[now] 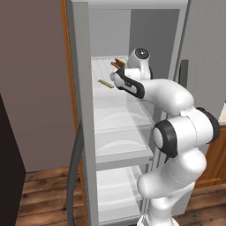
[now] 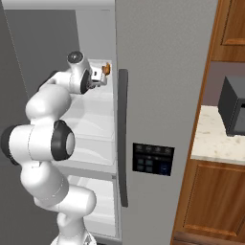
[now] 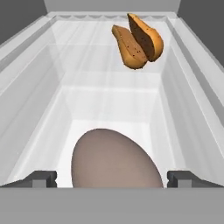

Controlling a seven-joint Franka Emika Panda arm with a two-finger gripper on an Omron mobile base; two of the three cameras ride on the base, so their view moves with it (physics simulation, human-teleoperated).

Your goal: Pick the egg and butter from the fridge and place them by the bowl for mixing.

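Note:
The brownish-grey egg (image 3: 114,159) lies on the fridge's top white shelf (image 3: 109,100), right between my two fingertips. My gripper (image 3: 112,178) is open, with a gap left on each side of the egg. From the base, the gripper (image 1: 115,76) reaches into the open grey fridge (image 1: 81,110) at upper-shelf height. The thin olive-yellow butter stick (image 1: 105,83) lies on the same shelf just left of the hand. The bowl is out of view.
An orange-brown pear-shaped item (image 3: 138,40) in two halves sits further back on the shelf, right of centre. The shelf's raised side walls flank the hand. The fridge door (image 2: 158,95) with its dark handle (image 2: 123,139) stands to the right; a counter with a dark appliance (image 2: 233,107) lies beyond.

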